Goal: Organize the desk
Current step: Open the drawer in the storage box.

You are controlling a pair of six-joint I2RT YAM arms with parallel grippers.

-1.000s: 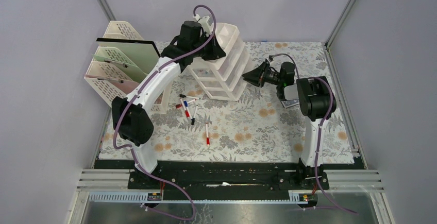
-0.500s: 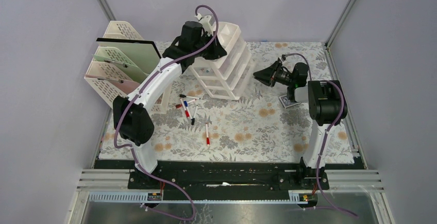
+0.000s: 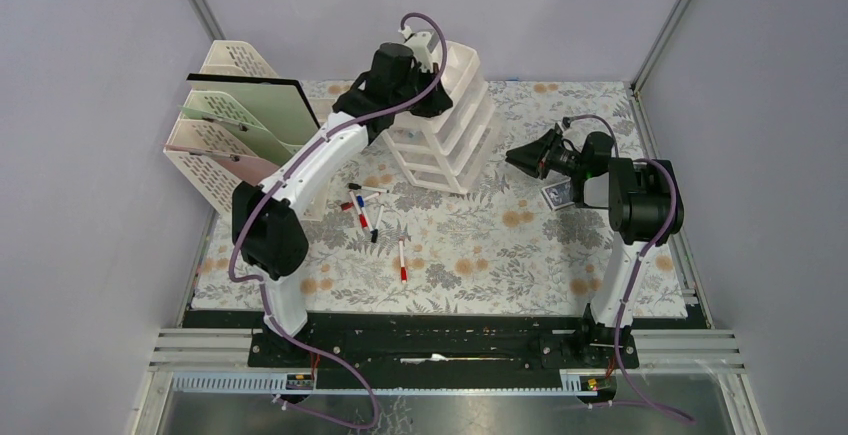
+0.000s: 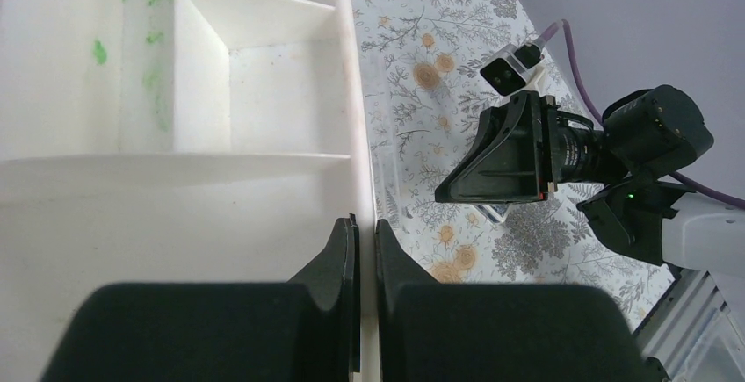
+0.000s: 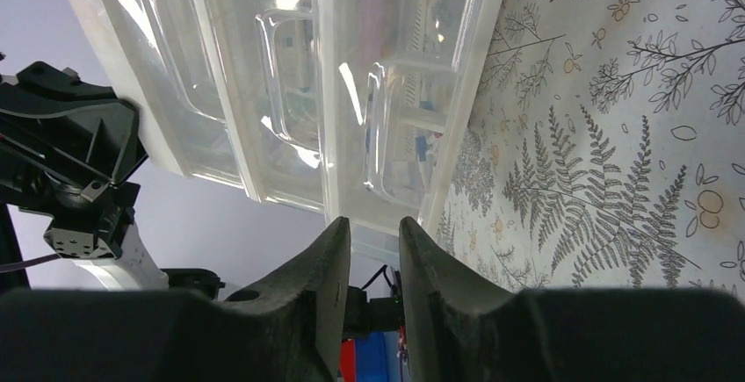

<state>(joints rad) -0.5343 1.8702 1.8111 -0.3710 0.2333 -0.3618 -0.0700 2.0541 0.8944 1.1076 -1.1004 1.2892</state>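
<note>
From above, your bench [image 3: 500, 255] spreads under both arms. Its fern-printed cloth carries loose markers [image 3: 364, 207] and a small flat box [image 3: 557, 193], so I judge the sorting far from finished. The white plastic drawer unit [image 3: 447, 130] looks tilted.

Left wrist: the left jaws are together, clamped on the unit's thin rigid rim.

Right wrist: the right jaws are slightly apart, holding nothing, and face the glossy clear drawer fronts [image 5: 290, 75].
</note>
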